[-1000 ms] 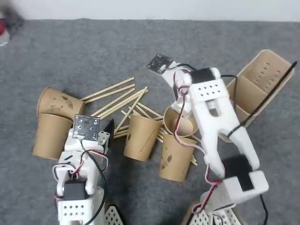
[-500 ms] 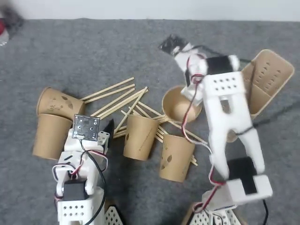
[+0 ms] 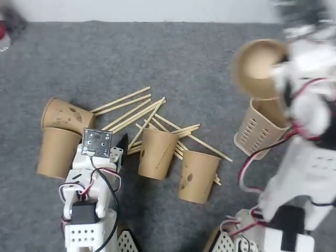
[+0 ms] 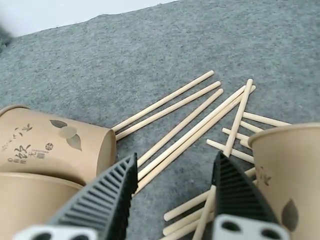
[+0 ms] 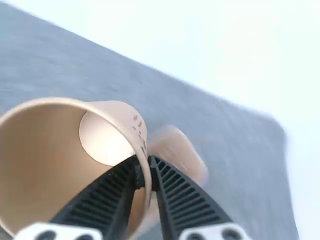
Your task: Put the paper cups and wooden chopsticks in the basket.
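My right gripper [image 3: 278, 71] is shut on the rim of a brown paper cup [image 3: 256, 67], held in the air just above the tan slotted basket [image 3: 257, 131] at the right. The right wrist view looks into that cup [image 5: 55, 160], its rim pinched in the gripper [image 5: 142, 172]. My left gripper [image 4: 172, 185] stands open and low over the wooden chopsticks [image 4: 185, 120], between lying cups. Seen from above, the left gripper [image 3: 118, 149] is by the chopstick pile [image 3: 142, 113].
Two cups [image 3: 65, 116] [image 3: 55, 152] lie at the left beside the left arm. Two more cups [image 3: 157, 152] [image 3: 197, 176] lie in the middle on the chopsticks. Grey carpet [image 3: 157, 52] stretches to the far edge.
The right arm has lifted the cup out of the middle pile and carried it up and to the right, over the basket. The left arm has not moved.
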Robot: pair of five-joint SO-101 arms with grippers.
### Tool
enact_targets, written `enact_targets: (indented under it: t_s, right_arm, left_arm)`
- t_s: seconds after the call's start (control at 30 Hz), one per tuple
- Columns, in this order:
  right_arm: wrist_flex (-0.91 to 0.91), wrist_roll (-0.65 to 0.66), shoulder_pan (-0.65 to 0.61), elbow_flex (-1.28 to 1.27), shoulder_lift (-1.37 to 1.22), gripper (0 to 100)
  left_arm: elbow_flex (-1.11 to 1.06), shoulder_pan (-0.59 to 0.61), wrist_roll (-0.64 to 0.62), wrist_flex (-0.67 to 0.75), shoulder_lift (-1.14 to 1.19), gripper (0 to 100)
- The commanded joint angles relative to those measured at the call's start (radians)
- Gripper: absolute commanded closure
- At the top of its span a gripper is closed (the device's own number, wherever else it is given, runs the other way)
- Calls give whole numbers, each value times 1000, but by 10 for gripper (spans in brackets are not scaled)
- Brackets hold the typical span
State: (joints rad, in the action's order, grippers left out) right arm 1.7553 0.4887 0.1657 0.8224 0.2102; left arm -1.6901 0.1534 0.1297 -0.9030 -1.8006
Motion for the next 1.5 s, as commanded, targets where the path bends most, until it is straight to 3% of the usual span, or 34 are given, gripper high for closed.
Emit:
enact_targets:
  t_s: [0.0,0.17,0.57,0.67,0.83,0.93,1.03,1.17,1.47]
  right_arm:
    - [22,-57,163,40,-45,991]
    - [42,-114,205,-6,-74,991]
    - [28,-104,282,-29,-262,984]
    - [24,-107,274,-26,-286,920]
    - [-61,-153,274,-26,-234,697]
    - [-77,-149,257,-26,-148,694]
    - [1,-114,163,-28,-36,720]
    - [45,-63,-50,-141,116,756]
    - [38,51,-605,-835,308,763]
  left_arm:
    - [7,-8,9,0,-14,764]
    - [7,-8,9,2,-14,764]
    - [7,-8,9,0,-14,764]
    - [7,-8,9,0,-14,764]
    - [7,-8,9,0,-14,764]
    - [7,-8,9,0,-14,764]
    - [7,-8,9,0,-14,764]
    - [7,-8,9,0,-14,764]
    - [7,-8,9,0,-14,764]
